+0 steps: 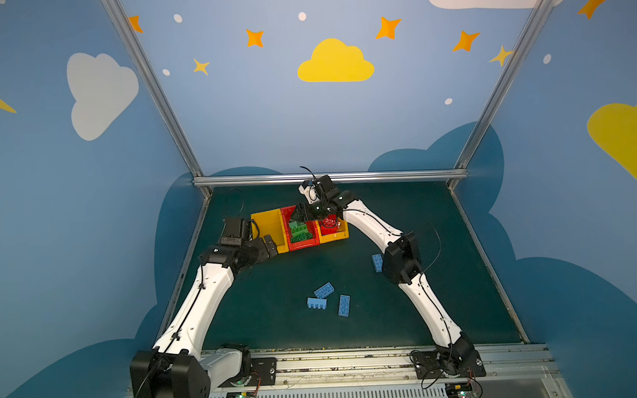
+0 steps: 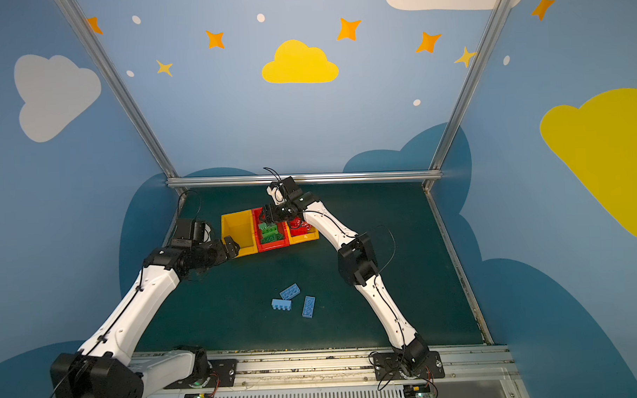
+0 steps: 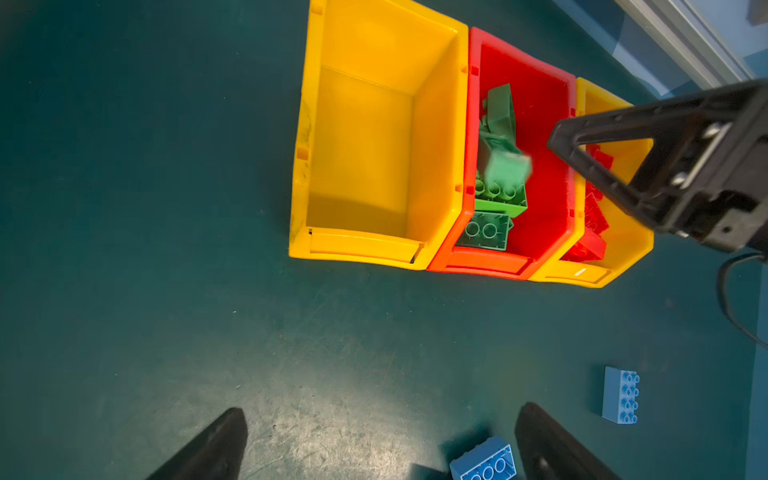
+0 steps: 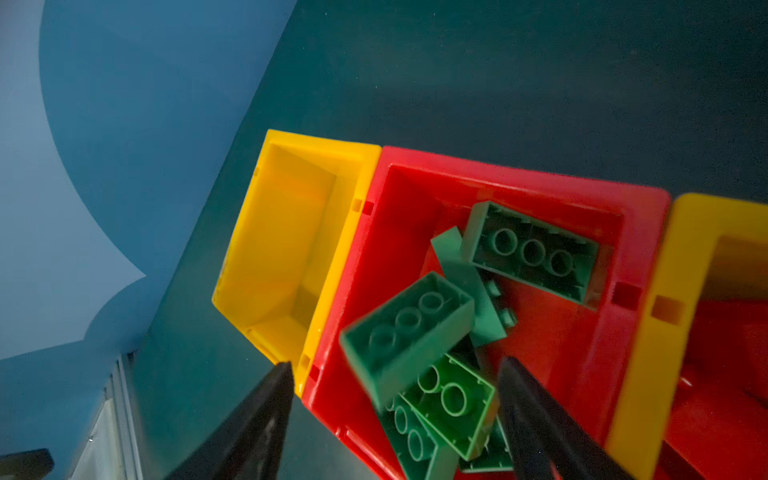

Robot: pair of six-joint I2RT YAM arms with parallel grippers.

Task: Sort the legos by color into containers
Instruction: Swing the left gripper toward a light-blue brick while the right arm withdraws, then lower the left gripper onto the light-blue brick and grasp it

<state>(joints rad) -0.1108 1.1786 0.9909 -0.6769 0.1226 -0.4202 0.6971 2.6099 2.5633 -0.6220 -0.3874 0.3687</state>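
We see right gripper (image 4: 395, 362) spread over red bin (image 4: 648, 199).
Blurred green brick (image 4: 405, 332) loose between its jaws; left gripper (image 3: 382, 409) gapes empty, left of red bin.

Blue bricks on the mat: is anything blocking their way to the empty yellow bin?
Nothing visible does. Only bare green mat lies between the light blue plastic bricks and the empty, open-topped yellow plastic bin. The open left gripper hovers by its near corner.
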